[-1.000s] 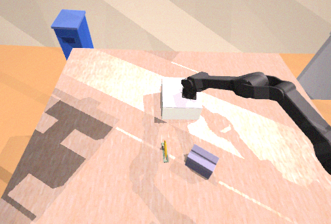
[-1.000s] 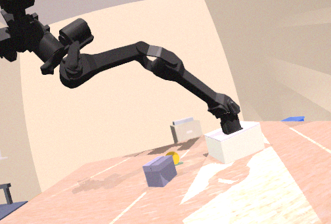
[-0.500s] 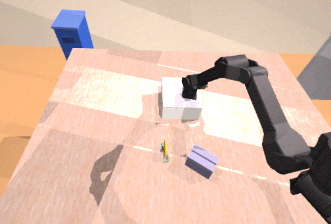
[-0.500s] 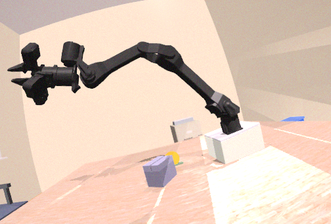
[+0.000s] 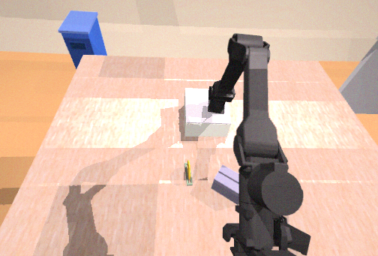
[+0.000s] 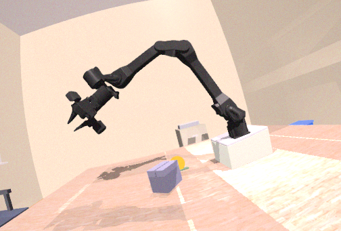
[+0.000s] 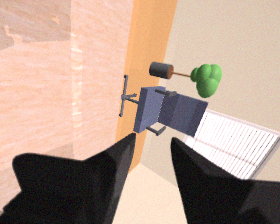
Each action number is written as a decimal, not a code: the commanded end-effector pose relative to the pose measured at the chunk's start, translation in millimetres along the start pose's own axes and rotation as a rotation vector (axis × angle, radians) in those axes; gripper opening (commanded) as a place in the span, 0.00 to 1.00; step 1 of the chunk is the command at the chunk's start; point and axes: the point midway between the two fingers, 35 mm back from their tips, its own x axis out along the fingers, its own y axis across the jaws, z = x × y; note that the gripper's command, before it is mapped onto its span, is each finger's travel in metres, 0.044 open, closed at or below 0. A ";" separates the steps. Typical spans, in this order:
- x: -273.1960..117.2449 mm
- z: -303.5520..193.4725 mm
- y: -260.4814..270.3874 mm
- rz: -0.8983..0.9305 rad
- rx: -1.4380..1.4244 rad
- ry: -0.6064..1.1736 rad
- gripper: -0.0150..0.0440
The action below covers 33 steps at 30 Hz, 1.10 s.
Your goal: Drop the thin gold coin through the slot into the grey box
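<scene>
The gold coin (image 5: 189, 170) (image 6: 178, 162) stands on edge in the small green holder (image 5: 190, 184) (image 6: 185, 169) on the table. The closed grey box (image 5: 226, 186) (image 6: 166, 181), bluish in this light, stands beside it, with a dark slot line along its lid; the arm hides part of the box in the top view. My gripper (image 6: 72, 127) (image 7: 153, 139) is partly open, with nothing between its fingers. It hangs high above the table, well away from coin and box, and points obliquely down and outward. Its fingertips cannot be made out in the top view.
The arm's base stands on a white block (image 5: 195, 103) (image 6: 252, 152) behind the holder. A blue cabinet (image 5: 80, 22) is beyond the table's far left corner. The wrist view shows a dark blue chair (image 7: 181, 114) and a green plant (image 7: 209, 82) beyond the table edge.
</scene>
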 end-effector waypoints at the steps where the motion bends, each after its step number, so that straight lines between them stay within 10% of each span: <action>1: -21.9 -28.4 46.7 0.168 0.213 0.049 0.53; 19: -217.6 -69.3 270.7 0.919 1.360 0.695 0.53; 33: -207.2 -63.8 305.7 0.941 1.400 0.729 0.53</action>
